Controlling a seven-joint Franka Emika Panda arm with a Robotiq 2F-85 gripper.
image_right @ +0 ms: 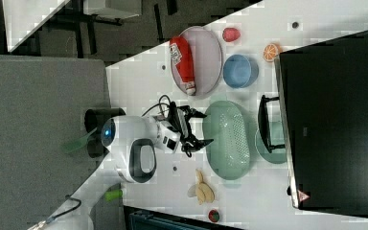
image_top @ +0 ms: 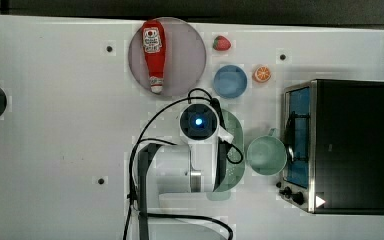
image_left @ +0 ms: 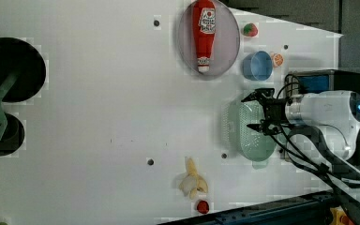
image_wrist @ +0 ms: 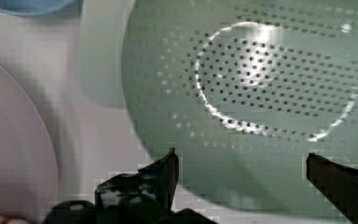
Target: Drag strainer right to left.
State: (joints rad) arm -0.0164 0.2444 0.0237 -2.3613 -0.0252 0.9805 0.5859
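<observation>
The strainer (image_right: 227,139) sits on the tabletop (image_top: 55,150) between plate (image_right: 210,52) and cup (image_top: 266,155). The hand (image_right: 197,128) hovers above its rim, released, grasping nothing. Advised: lower one finger inside the wall, then pull steadily, avoiding the plate.

strainer (image_top: 233,150) top view's left of cup (image_top: 266,155) | bottle (image_top: 153,52) on plate (image_top: 185,55)

Fingers (image_right: 205,115) spread wide beside strainer (image_right: 228,140), near its rim.
</observation>
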